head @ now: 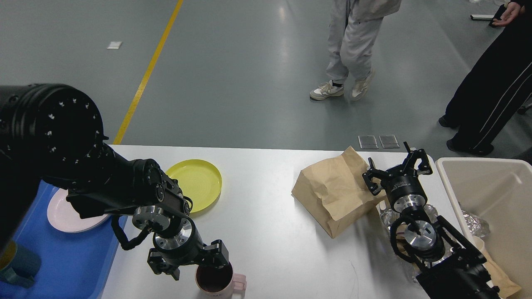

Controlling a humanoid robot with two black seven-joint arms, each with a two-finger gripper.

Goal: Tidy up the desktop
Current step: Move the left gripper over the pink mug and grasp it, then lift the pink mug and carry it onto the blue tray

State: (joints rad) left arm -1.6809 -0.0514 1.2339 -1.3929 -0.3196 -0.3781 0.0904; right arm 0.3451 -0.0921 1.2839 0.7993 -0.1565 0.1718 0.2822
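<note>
The white desktop (270, 232) carries a yellow plate (201, 179) at the back left, a pink mug (217, 280) with a dark inside at the front edge, and a crumpled brown paper bag (332, 193) at the right. My left gripper (189, 263) is open and sits low just left of the mug, one finger over the mug's rim. My right gripper (395, 169) is open with nothing between its fingers, right beside the bag's right edge. Crumpled foil (387, 216) lies under the right arm.
A blue tray (66, 261) at the left holds a pale pink plate (62, 212) and a blue cup (16, 265). A beige bin (453, 195) with foil and paper inside stands at the right. Two people stand on the floor beyond the table.
</note>
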